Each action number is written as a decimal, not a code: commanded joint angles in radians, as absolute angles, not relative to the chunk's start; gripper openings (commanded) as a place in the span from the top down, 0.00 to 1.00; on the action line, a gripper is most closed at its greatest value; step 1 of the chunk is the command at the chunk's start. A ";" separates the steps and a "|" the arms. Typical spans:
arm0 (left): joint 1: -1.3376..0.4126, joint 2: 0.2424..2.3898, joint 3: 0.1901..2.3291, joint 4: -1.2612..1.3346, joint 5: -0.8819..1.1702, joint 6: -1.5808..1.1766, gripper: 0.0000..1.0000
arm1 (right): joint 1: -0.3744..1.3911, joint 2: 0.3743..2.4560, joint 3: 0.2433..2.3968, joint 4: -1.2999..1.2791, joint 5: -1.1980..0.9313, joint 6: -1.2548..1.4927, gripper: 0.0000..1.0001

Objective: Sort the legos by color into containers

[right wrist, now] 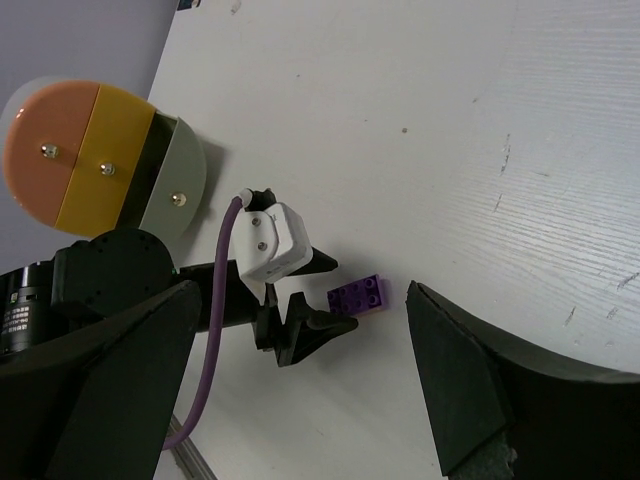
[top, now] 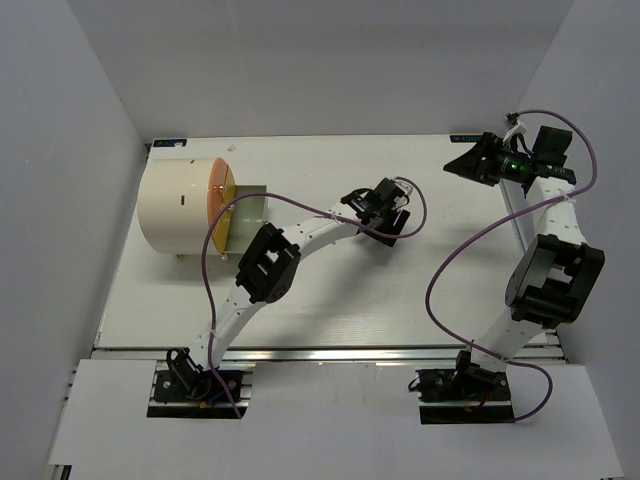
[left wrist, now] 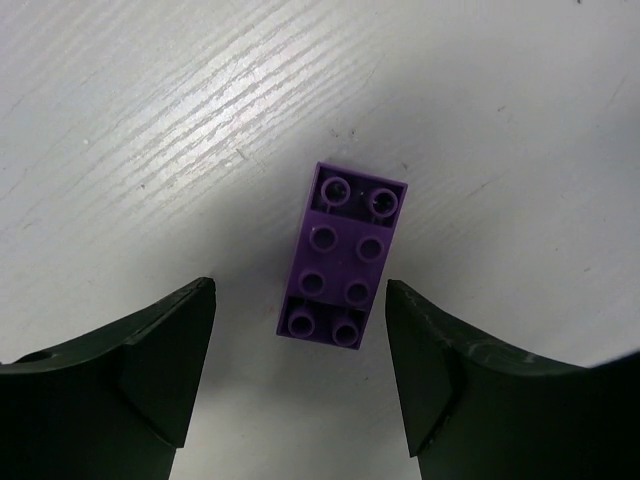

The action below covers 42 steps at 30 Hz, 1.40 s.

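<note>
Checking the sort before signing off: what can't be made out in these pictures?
- Brick: in the top view, hidden under the left gripper.
- Drum contents: hidden by its wall in the top view, by its face in the right wrist view.
- Brick's studs: too small to count in the right wrist view.

Bare table [left wrist: 150,120] all round the purple brick [left wrist: 343,255]. I've got a gap on each side between it and my left gripper [top: 383,213]. The drum [top: 178,205] stands well apart, on the left.
</note>
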<state>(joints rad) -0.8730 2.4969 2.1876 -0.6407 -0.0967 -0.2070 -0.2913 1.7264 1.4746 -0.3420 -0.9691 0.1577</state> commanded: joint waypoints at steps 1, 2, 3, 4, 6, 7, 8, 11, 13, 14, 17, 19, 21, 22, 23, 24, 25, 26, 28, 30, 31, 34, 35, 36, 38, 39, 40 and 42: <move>-0.881 2.493 2.223 -0.598 -0.115 -0.189 0.22 | -0.298 1.683 1.468 -0.336 -0.996 0.170 0.11; -0.881 2.499 2.223 -0.586 -0.114 -0.192 0.22 | -0.299 1.683 1.467 -0.336 -0.994 0.170 0.11; -0.881 2.502 2.226 -0.583 -0.112 -0.192 0.22 | -0.298 1.683 1.465 -0.334 -0.993 0.170 0.11; -0.881 2.503 2.224 -0.578 -0.106 -0.193 0.24 | -0.296 1.684 1.466 -0.336 -0.994 0.170 0.11; -0.881 2.507 2.226 -0.563 -0.100 -0.193 0.28 | -0.298 1.686 1.462 -0.337 -0.992 0.170 0.11; -0.881 2.507 2.226 -0.560 -0.100 -0.193 0.33 | -0.298 1.686 1.459 -0.337 -0.991 0.167 0.11; -0.881 2.508 2.224 -0.555 -0.088 -0.195 0.37 | -0.298 1.684 1.459 -0.336 -0.992 0.167 0.11; -0.881 2.510 2.220 -0.557 -0.080 -0.198 0.54 | -0.298 1.686 1.445 -0.337 -0.994 0.167 0.11; -0.881 2.508 2.212 -0.560 -0.078 -0.198 0.61 | -0.298 1.687 1.439 -0.339 -0.999 0.169 0.11; -0.881 2.505 2.209 -0.557 -0.077 -0.198 0.61 | -0.296 1.687 1.437 -0.337 -0.999 0.169 0.11; -0.881 2.502 2.207 -0.557 -0.078 -0.195 0.63 | -0.298 1.686 1.433 -0.339 -1.006 0.167 0.11; -0.881 2.494 2.212 -0.561 -0.086 -0.195 0.70 | -0.296 1.686 1.433 -0.342 -1.011 0.164 0.12; -0.881 2.477 2.215 -0.569 -0.107 -0.193 0.75 | -0.293 1.687 1.433 -0.347 -1.015 0.161 0.11; -0.881 2.467 2.214 -0.572 -0.113 -0.193 0.76 | -0.293 1.687 1.436 -0.356 -1.022 0.147 0.12; -0.881 2.433 2.207 -0.575 -0.121 -0.198 0.77 | -0.287 1.689 1.442 -0.367 -1.029 0.137 0.12; -0.881 2.413 2.200 -0.577 -0.130 -0.201 0.79 | -0.282 1.697 1.450 -0.388 -1.048 0.118 0.12; -0.881 2.389 2.189 -0.580 -0.150 -0.206 0.81 | -0.275 1.704 1.459 -0.412 -1.057 0.094 0.14; -0.868 2.329 2.153 -0.581 -0.159 -0.225 0.82 | -0.261 1.713 1.491 -0.495 -1.060 0.021 0.17; -0.855 2.254 2.094 -0.572 -0.181 -0.247 0.84 | -0.223 1.738 1.517 -0.578 -1.048 -0.064 0.26; -0.842 2.149 2.019 -0.575 -0.222 -0.255 0.87 | -0.195 1.746 1.520 -0.646 -1.029 -0.150 0.37; -0.833 2.119 2.005 -0.590 -0.265 -0.255 0.87 | -0.187 1.744 1.511 -0.653 -1.025 -0.166 0.53; -0.804 2.039 2.014 -0.690 -0.325 -0.264 0.88 | -0.134 1.735 1.471 -0.641 -0.991 -0.190 0.95; -0.795 2.005 2.017 -0.721 -0.380 -0.271 0.89 | -0.127 1.730 1.462 -0.638 -0.971 -0.196 1.00; -0.779 1.985 2.016 -0.747 -0.406 -0.275 0.90 | -0.111 1.730 1.459 -0.637 -0.965 -0.201 1.00; -0.753 1.950 2.005 -0.820 -0.490 -0.282 0.90 | -0.084 1.727 1.451 -0.635 -0.939 -0.212 1.00; -0.744 1.913 1.978 -0.860 -0.521 -0.287 0.90 | -0.069 1.726 1.447 -0.627 -0.930 -0.216 1.00; -0.735 1.896 1.959 -0.876 -0.546 -0.290 0.90 | -0.057 1.724 1.444 -0.623 -0.924 -0.216 1.00; -0.704 1.846 1.886 -0.905 -0.612 -0.291 0.90 | -0.031 1.730 1.437 -0.612 -0.908 -0.215 1.00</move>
<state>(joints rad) -0.7372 1.9114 1.9701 -0.7784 -0.4618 -0.2745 -0.0601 1.7363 1.4479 -0.6167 -0.9409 -0.1795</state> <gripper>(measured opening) 0.447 0.014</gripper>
